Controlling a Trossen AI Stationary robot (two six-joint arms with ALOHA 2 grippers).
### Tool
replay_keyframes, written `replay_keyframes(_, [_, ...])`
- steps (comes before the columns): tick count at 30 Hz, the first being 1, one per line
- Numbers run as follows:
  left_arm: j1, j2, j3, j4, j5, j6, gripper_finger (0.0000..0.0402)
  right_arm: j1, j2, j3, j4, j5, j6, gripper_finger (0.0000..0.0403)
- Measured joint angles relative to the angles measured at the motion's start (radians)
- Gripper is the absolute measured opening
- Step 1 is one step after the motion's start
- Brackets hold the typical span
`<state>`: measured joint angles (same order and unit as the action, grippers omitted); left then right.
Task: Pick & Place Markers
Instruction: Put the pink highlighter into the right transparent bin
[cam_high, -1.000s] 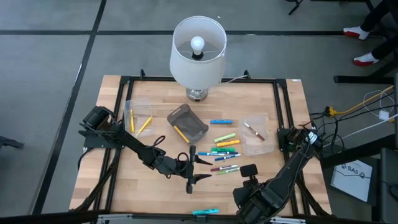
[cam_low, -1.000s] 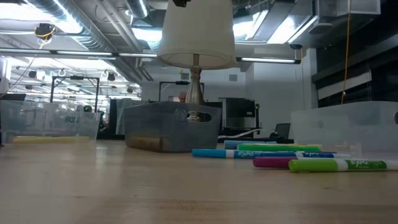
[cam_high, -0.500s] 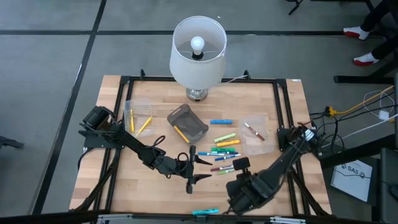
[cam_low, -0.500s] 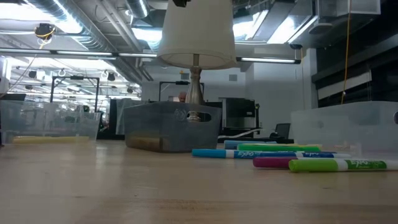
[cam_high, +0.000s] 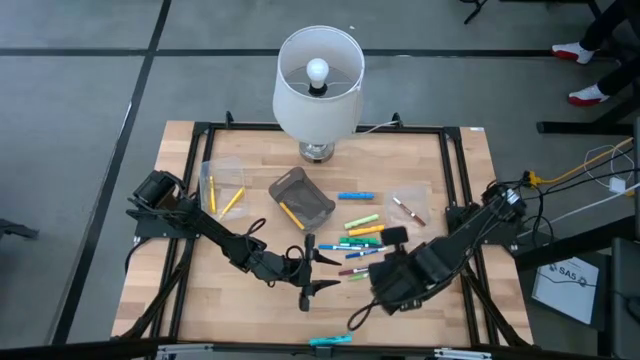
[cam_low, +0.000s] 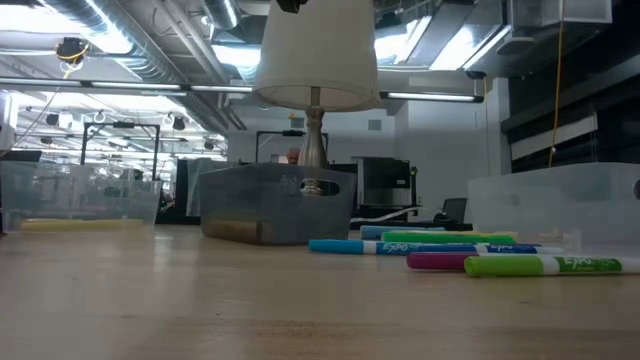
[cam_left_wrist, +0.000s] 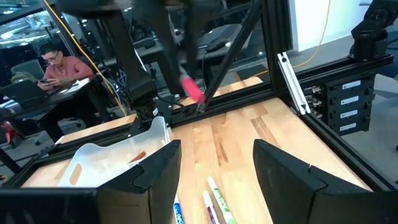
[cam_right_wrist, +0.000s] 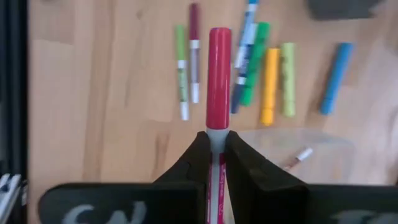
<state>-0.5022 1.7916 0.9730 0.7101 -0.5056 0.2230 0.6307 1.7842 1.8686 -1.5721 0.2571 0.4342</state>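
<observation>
Several markers (cam_high: 357, 245) lie in a loose cluster on the wooden table, also seen in the low view (cam_low: 470, 250). A blue one (cam_high: 354, 195) lies farther back and a cyan one (cam_high: 330, 341) at the near edge. My right gripper (cam_right_wrist: 216, 140) hangs over the cluster's right side (cam_high: 393, 240), pointing steeply down, shut on a pink-capped marker (cam_right_wrist: 218, 74). That marker also shows in the left wrist view (cam_left_wrist: 191, 89). My left gripper (cam_high: 312, 268) stands open and level just left of the cluster, with nothing between its fingers (cam_left_wrist: 216, 149). My right gripper pinches the marker's white barrel just behind the pink cap (cam_right_wrist: 215, 138) between its two fingers. The fingers come from above and lie along the marker. The pink cap sticks out beyond the fingertips, pointing down. The marker is lifted clear of the table.
A clear bin (cam_high: 222, 187) with yellow markers stands at the left. A grey bin (cam_high: 302, 196) stands in the middle and a clear bin (cam_high: 412, 215) holding one marker at the right. A lamp (cam_high: 318, 85) stands at the far edge. A person sits beyond the table (cam_left_wrist: 59, 65).
My right gripper, still shut on the pink marker, has risen and gone from near the table's near edge toward the far edge, arriving over the right side of the marker cluster.
</observation>
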Motion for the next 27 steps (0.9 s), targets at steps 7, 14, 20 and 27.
replay_keyframes(7, [0.000,0.000,0.000,-0.003,-0.001,0.000,0.0196,-0.012,-0.143,-0.127,0.000,0.056,0.095,0.0032])
replay_keyframes(14, [0.000,0.000,0.000,-0.004,-0.001,0.000,0.0196,-0.048,-0.273,-0.282,0.001,0.065,0.188,0.0032])
replay_keyframes(20, [0.000,0.000,0.000,-0.004,-0.002,0.000,0.0196,-0.094,-0.362,-0.402,0.001,0.065,0.304,0.0032])
replay_keyframes(27, [0.000,0.000,0.000,-0.004,-0.003,0.000,0.0196,-0.160,-0.408,-0.495,0.001,0.065,0.415,0.0032])
